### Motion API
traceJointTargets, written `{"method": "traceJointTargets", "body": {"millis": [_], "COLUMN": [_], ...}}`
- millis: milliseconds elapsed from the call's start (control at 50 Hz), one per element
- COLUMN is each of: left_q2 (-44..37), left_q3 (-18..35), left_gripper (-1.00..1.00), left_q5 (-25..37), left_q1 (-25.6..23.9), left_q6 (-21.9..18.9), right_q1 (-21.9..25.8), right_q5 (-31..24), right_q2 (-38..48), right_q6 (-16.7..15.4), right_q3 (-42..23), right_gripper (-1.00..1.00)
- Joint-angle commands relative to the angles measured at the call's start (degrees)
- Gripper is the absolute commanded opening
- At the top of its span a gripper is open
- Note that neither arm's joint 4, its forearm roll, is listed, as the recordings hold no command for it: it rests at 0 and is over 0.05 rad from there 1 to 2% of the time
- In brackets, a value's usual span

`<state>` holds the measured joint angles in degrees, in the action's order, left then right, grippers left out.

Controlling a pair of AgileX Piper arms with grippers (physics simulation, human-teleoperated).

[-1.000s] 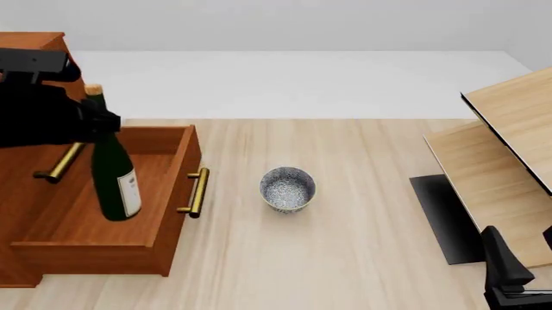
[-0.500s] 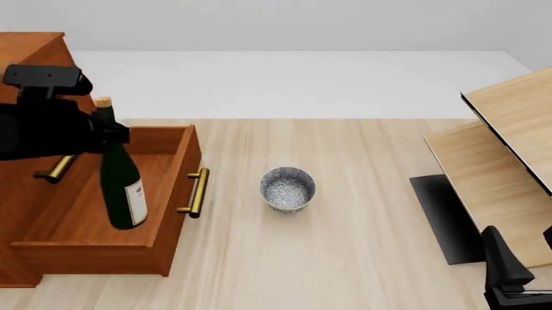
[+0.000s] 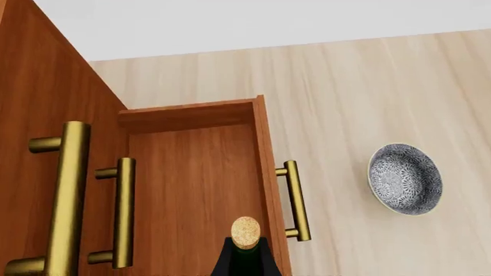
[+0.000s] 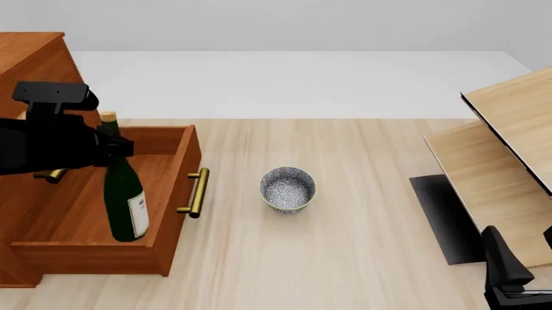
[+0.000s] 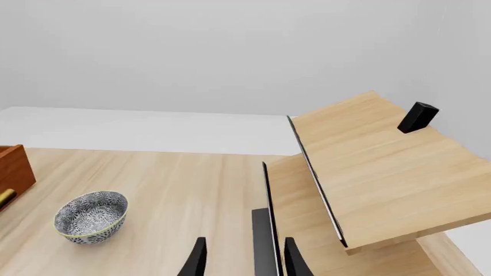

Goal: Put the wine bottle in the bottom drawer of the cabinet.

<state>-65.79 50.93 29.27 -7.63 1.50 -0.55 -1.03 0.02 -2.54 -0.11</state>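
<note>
We see the left gripper (image 4: pixel 110 147) clamped on the neck of the wine bottle (image 4: pixel 126 200), which stands nearly upright inside the open bottom drawer (image 4: pixel 168 194) of the cabinet (image 4: pixel 30 58), close to the drawer's front wall (whether its base touches the drawer floor we cannot tell). The cabinet sits at the desk's left edge. Near the middle of the desk (image 4: pixel 362 194) rests a grey speckled bowl (image 4: pixel 287 188), well apart from the drawer's brass handle (image 4: pixel 196 192). Our right gripper (image 5: pixel 242 259) hangs near the desk's front right corner, beside the pale wood furniture (image 4: pixel 509 155), its jaws parted and holding nothing.
</note>
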Motion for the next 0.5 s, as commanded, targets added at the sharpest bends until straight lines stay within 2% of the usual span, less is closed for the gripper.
{"method": "traceJointTargets", "body": {"millis": [20, 100, 140, 260, 340, 360, 400, 500], "left_q2": [0.3, 0.2, 0.2, -0.4, -0.8, -1.0, -1.0, -1.7], "left_q3": [-0.9, -1.3, -1.4, -1.6, -1.5, -1.8, -2.1, -2.4], "left_gripper": [-1.0, -1.0, -1.0, -1.0, -1.0, -1.0, -1.0, -1.0], "left_q5": [-0.8, -1.2, -1.5, -1.9, -2.0, -2.2, -2.2, -2.9], "left_q1": [-0.5, -0.3, -0.8, -0.7, -0.6, -0.6, -1.5, -0.8], "left_q6": [0.5, 0.1, 1.5, 2.0, 1.6, 0.2, 1.2, 0.5], "right_q1": [0.0, 0.0, 0.0, -0.1, -0.1, 0.0, 0.0, -0.1], "right_q5": [0.0, 0.1, 0.1, 0.1, 0.1, 0.1, 0.1, 0.0], "right_q2": [0.0, 0.0, 0.0, 0.0, 0.0, 0.0, 0.0, 0.0], "right_q6": [-0.1, -0.2, -0.1, -0.1, 0.0, -0.1, -0.1, 0.0], "right_q3": [0.0, 0.0, 0.0, 0.0, 0.0, 0.0, 0.0, 0.0], "right_gripper": [1.0, 1.0, 1.0, 1.0, 1.0, 1.0, 1.0, 1.0]}}
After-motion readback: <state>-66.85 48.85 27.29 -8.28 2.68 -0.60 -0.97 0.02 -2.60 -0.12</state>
